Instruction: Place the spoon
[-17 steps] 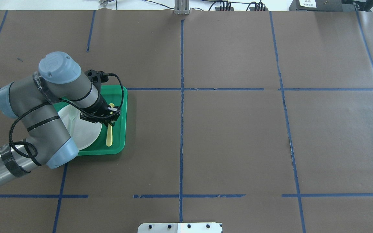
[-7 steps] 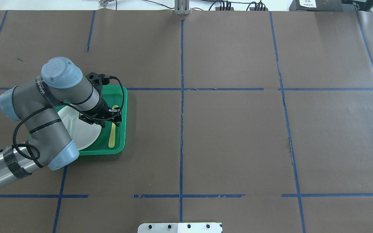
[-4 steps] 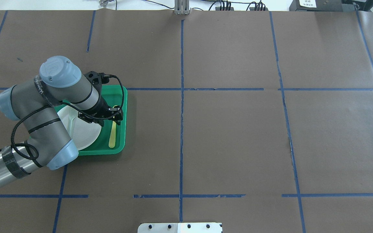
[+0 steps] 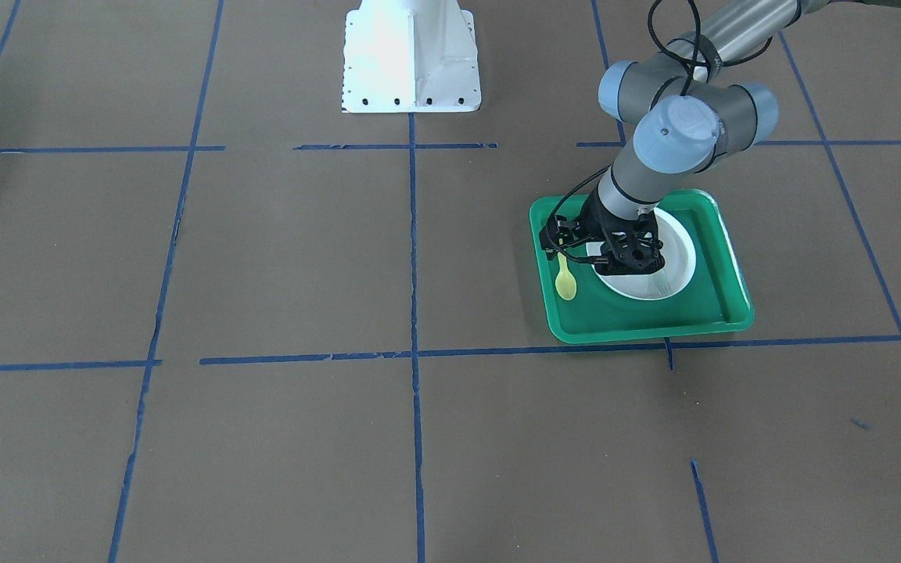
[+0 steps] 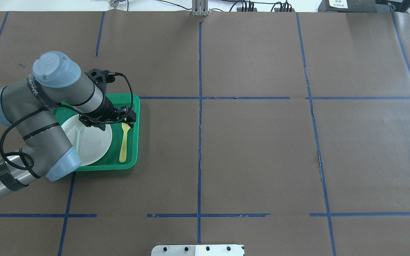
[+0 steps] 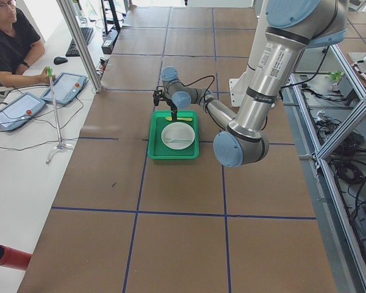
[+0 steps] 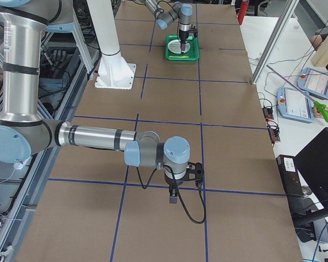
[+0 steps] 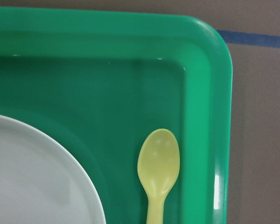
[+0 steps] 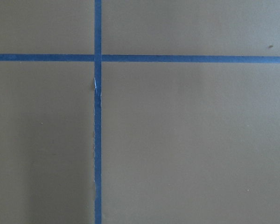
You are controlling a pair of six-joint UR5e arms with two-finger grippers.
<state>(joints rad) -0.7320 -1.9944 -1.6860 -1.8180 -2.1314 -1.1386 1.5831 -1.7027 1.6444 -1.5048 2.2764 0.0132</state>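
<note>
table (image 5: 255, 149), green tray (image 5: 137, 137): spoon (image 5: 123, 144) lying beside plate (image 5: 94, 144)

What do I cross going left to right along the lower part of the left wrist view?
Plate → spoon → right rim of the tray → table.

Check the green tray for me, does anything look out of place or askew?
Nothing stands out. The yellow spoon lies flat in the green tray, beside the white plate without touching it, roughly parallel to the tray's side wall.
</note>
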